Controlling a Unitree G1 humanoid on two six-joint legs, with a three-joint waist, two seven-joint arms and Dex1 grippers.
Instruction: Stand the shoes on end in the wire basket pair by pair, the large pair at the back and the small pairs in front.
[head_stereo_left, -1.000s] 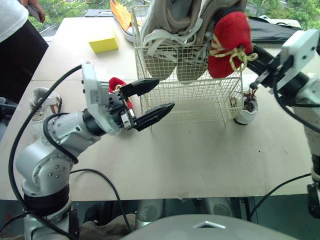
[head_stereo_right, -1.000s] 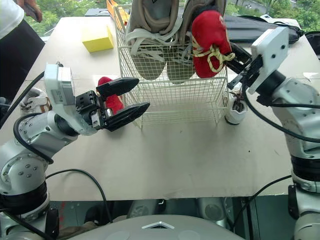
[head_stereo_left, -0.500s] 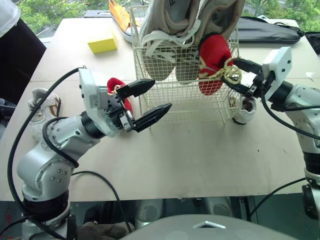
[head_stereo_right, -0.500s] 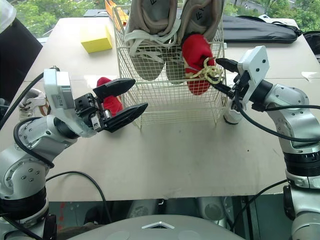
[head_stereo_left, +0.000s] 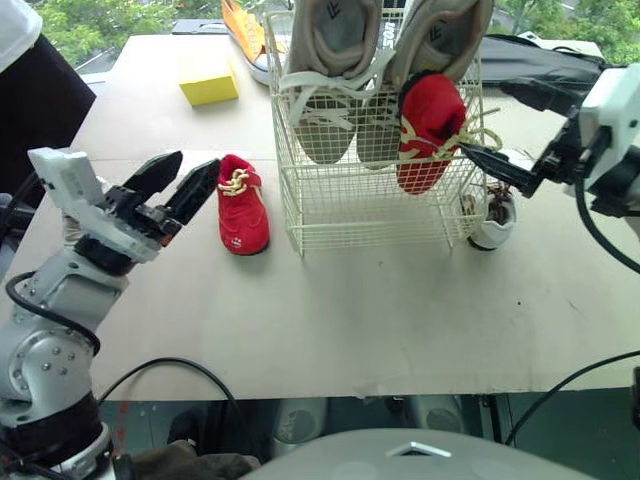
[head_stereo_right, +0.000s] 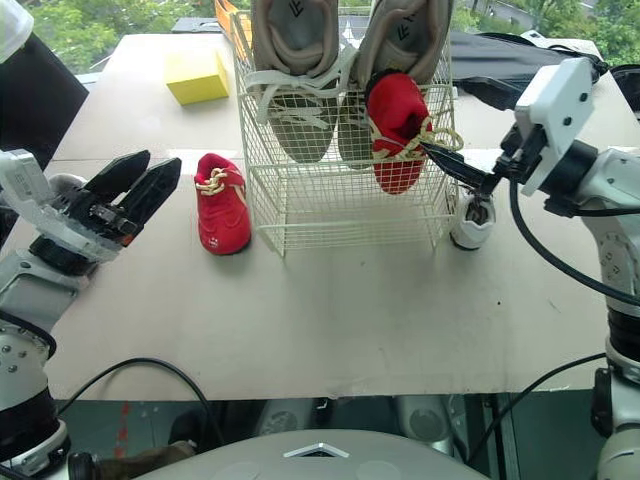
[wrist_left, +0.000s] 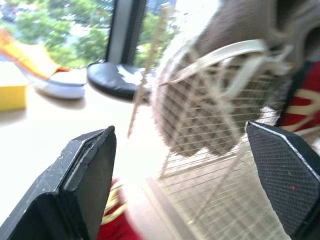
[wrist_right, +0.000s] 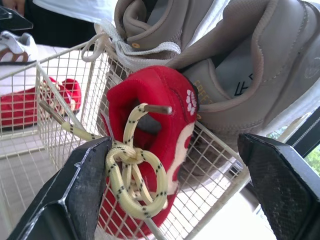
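Red shoe (head_stereo_left: 428, 130) in the wire basket (head_stereo_left: 370, 215) hung its yellow lace (wrist_right: 135, 185) by our wide-open, empty right gripper (head_stereo_left: 486, 120), so we feared a snag toppling it, while our left gripper (head_stereo_left: 193, 165) gaped empty too.

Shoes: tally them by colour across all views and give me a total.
Grey-beige shoes: 2, in the wire basket
Red shoes: 2, one in the basket, one on the table
White shoes: 2, one right of the basket, one on its far left side
Orange shoe: 1
Total: 7
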